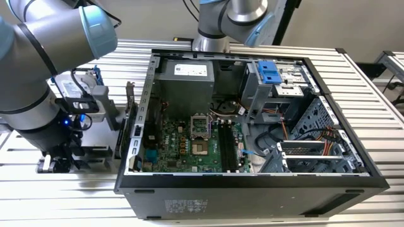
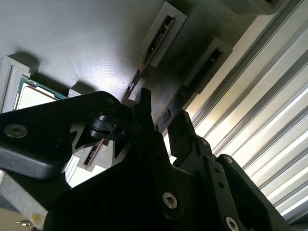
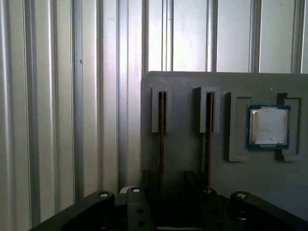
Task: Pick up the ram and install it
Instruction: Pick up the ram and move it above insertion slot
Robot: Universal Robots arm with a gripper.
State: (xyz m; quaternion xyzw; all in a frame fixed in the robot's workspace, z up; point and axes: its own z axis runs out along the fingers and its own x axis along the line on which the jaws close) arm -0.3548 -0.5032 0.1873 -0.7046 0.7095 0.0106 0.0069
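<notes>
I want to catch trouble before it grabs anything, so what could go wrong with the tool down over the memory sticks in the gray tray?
The tool is open around one memory stick, which sits off-centre in the gap; closing may push it sideways in its slot. The second stick stands in the next slot, so the finger between them could knock it. Loose cables crowd the open computer case near the board's slots and could snag.

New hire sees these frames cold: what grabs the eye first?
The open black computer case, lying on the slatted table with its green motherboard exposed, dominates the exterior view. At that view's left, the arm is bent over a grey holder. In the first wrist view, the open end effector sits by the ram standing edge-on, near a silver processor chip.
</notes>
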